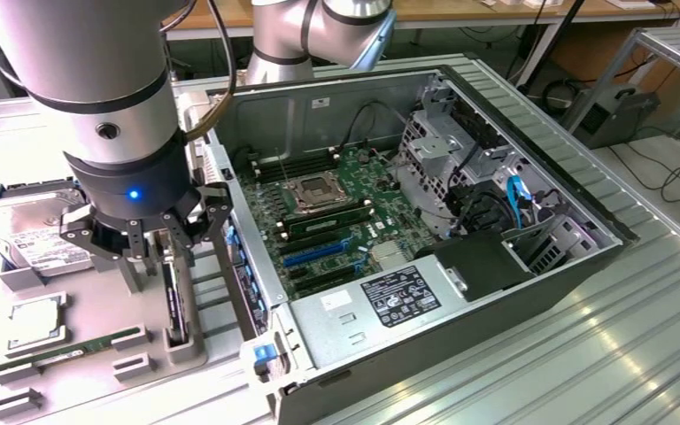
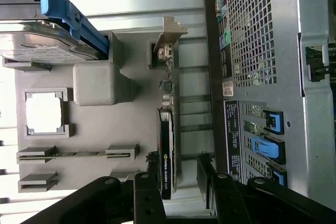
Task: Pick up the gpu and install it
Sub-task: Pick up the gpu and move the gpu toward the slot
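Beside the computer case [image 1: 316,97], the gpu [image 2: 167,145] stands on edge in its holder [image 2: 100,129], so our gripper [image 1: 155,252], jaws wide and empty, can straddle both faces.

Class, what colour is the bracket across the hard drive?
Blue bracket; clearest in the wrist view.

**The gpu [image 1: 174,305] stands on edge in a grey holder [image 1: 192,354] beside the open computer case [image 1: 600,235]**

The thin, flat card sits upright on its long edge in a slot of the holder, just beside the case wall. In the wrist view, a black cover with white lettering and a small green logo spans one half, bare circuit board shows on the other, and a silver metal bracket [image 2: 169,31] caps the far end.
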### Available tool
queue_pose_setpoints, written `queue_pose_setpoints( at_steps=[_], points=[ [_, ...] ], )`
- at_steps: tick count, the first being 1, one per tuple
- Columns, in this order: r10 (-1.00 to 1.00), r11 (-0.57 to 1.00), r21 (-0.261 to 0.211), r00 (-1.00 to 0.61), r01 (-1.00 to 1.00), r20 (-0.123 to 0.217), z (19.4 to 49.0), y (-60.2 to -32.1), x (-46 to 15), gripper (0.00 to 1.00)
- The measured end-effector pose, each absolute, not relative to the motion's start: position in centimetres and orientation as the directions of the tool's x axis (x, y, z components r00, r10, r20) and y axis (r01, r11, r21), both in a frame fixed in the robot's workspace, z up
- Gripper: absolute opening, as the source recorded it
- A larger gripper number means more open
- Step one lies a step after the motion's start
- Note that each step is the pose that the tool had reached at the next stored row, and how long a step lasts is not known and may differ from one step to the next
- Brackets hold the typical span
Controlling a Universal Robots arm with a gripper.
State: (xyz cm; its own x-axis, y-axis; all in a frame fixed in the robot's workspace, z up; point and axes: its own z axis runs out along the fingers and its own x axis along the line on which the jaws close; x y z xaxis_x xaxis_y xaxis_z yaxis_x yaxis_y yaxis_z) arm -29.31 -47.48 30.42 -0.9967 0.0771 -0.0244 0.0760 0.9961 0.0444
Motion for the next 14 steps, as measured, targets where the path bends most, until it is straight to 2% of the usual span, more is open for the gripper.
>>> queue_pose_setpoints(
  at_steps=[14],
  points=[
    [0.077, 0.996, 0.044, -0.997, 0.076, -0.024, 29.85, -47.35, -29.36, 0.42]
  ],
)
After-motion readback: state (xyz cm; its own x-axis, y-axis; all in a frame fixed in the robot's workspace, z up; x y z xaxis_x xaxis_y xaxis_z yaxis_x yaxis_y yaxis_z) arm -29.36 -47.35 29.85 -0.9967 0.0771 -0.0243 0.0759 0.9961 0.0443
